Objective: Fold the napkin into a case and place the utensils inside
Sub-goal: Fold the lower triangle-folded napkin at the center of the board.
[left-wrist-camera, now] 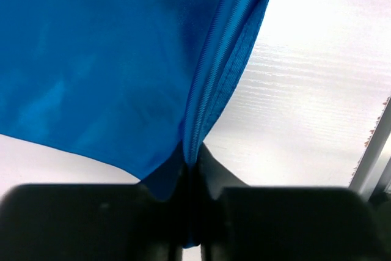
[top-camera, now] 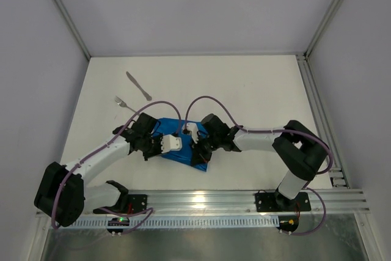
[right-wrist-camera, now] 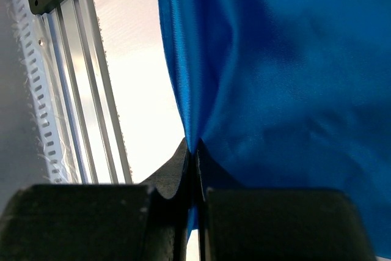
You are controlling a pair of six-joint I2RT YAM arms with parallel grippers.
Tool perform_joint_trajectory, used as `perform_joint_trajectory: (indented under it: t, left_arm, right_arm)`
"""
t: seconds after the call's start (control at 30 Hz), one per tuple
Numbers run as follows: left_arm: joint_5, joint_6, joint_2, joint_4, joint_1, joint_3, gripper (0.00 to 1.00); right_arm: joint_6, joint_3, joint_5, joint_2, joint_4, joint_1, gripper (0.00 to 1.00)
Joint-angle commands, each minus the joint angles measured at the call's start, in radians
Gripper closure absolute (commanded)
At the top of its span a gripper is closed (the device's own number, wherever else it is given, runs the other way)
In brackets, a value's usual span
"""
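Observation:
The bright blue napkin [top-camera: 183, 156] lies bunched between the two arms near the table's front edge. My left gripper [top-camera: 160, 149] is shut on its left part; in the left wrist view the jaws [left-wrist-camera: 190, 158] pinch a ridged fold of the napkin [left-wrist-camera: 110, 59]. My right gripper [top-camera: 199, 151] is shut on the right part, and the right wrist view shows the napkin [right-wrist-camera: 287, 71] rising from the closed jaws [right-wrist-camera: 195, 151]. The silver knife [top-camera: 139, 86] and fork [top-camera: 125, 104] lie on the table to the far left, apart from the cloth.
An aluminium rail [top-camera: 244, 200] runs along the near edge and appears in the right wrist view as a slotted rail [right-wrist-camera: 73, 90]. Another rail [top-camera: 317, 108] lines the right side. Grey enclosure walls surround the white table [top-camera: 244, 90].

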Motion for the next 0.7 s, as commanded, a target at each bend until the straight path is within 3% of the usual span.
perform_joint_trajectory:
  t: [0.0,0.17,0.27,0.3,0.4,0.67]
  left_arm:
    - [0.005,0.018,-0.001,-0.011,-0.003,0.022,0.98]
    - [0.031,0.009,0.002,-0.073,-0.002,0.058,1.00]
    - [0.046,0.008,0.005,-0.113,-0.002,0.076,1.00]
    - [0.048,0.002,0.008,-0.122,-0.002,0.079,1.00]
    - [0.049,-0.009,0.017,-0.129,0.000,0.087,1.00]
    - [0.065,-0.054,0.056,-0.147,0.006,0.114,1.00]
  right_arm:
    - [0.005,0.036,-0.010,-0.004,0.000,-0.003,0.96]
    - [0.005,0.024,0.068,-0.047,-0.032,-0.003,0.84]
    - [0.001,-0.013,0.122,-0.087,-0.031,-0.003,0.70]
    - [0.002,-0.019,0.131,-0.097,-0.029,-0.003,0.60]
    - [0.005,-0.061,0.153,-0.146,-0.014,-0.001,0.49]
    - [0.079,-0.226,0.241,-0.239,0.164,0.036,0.41]
